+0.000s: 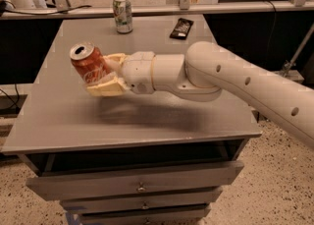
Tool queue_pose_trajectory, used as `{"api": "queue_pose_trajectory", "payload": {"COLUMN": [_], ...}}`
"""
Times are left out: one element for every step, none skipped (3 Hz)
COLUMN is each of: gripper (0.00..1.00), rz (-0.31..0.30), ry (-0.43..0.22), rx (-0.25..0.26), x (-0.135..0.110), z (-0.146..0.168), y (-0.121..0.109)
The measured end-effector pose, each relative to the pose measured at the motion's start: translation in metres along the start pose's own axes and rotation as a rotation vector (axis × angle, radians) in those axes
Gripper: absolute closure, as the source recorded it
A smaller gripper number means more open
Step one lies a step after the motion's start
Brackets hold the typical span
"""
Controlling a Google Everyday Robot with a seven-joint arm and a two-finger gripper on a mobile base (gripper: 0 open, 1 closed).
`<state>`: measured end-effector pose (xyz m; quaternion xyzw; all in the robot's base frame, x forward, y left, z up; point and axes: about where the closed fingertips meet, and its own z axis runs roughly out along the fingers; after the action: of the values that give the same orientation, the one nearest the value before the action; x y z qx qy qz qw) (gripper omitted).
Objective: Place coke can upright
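Observation:
The red coke can [90, 65] with white script and a silver top is held in my gripper [104, 75], above the left half of the grey table [64, 116]. The can is tilted, its top leaning up and to the left. My cream fingers [105, 87] are shut on its lower body, one above and one below. My white arm reaches in from the right.
A green-and-white can [122, 14] stands upright at the table's far edge. A black flat snack bar lies at the far right of the tabletop. Drawers [137, 184] sit below the front edge. A railing and dark panels stand behind the table.

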<state>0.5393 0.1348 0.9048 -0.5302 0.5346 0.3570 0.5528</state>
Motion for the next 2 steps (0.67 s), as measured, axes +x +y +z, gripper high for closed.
{"api": "queue_pose_trajectory", "payload": {"gripper": [1.00,1.00], "rz": [-0.190,-0.535], "ry": [-0.020,-0.006], "rx": [-0.060,-0.106], "x": [-0.024,-0.053], "z": [0.014,0.026], "y": [0.010,0.009]}}
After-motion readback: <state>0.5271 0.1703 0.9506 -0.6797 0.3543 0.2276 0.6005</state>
